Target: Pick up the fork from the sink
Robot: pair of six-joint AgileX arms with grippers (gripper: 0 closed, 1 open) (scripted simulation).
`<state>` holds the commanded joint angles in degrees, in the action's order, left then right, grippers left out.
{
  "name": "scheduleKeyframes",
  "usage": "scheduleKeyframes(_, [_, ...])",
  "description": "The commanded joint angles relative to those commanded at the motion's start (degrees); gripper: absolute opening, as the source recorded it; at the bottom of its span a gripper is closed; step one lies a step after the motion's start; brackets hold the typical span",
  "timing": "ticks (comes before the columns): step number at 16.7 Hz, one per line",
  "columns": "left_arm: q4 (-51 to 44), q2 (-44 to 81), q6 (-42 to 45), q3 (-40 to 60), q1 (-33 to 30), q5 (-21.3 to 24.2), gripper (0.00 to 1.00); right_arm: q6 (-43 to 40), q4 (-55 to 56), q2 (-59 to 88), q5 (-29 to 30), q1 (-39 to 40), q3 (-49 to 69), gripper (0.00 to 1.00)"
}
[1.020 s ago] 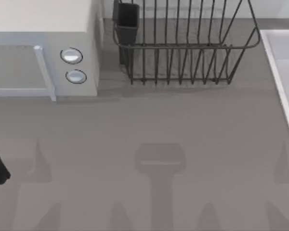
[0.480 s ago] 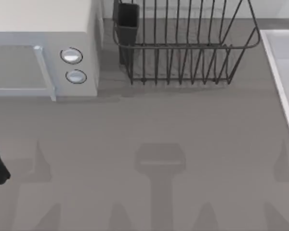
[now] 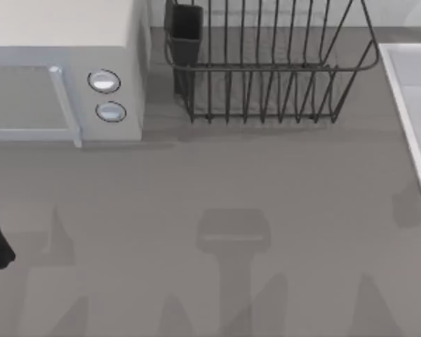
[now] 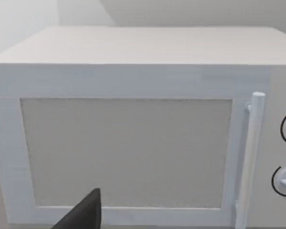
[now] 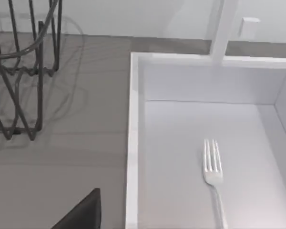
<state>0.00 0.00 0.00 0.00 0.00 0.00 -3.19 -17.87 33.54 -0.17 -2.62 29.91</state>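
arm shadows have slid across the table point(image 3: 196, 182); right gripper's opening, can't tell; fork point(image 5: 213, 174) lies flat in the sink point(image 5: 132, 143) (tines toward the back wall).

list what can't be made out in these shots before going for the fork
- Slim silver metal fork: right wrist view; its handle end is cut off by the picture's edge.
- Pale grey-white recessed sink: top view; cut off at the table's right side, so its floor is out of frame.
- Left claw: left wrist view; one dark tip at the edge, facing the white microwave.
- Right claw: right wrist view; one dark tip at the edge.
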Motion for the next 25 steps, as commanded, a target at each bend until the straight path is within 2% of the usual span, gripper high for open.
scheduleKeyframes(16, [0.0, 0.0, 0.0, 0.0, 0.0, 0.0, 1.0, -7.0, -46.4, 88.2, 0.3, -8.2, 78.5, 1.0])
scheduleKeyframes(21, [0.0, 0.0, 0.0, 0.0, 0.0, 0.0, 1.0, -8.2, -55.1, 104.5, 0.5, -9.9, 93.3, 1.0])
scheduleKeyframes(25, [0.0, 0.0, 0.0, 0.0, 0.0, 0.0, 1.0, -8.5, -57.1, 108.2, 0.5, -10.3, 96.7, 1.0])
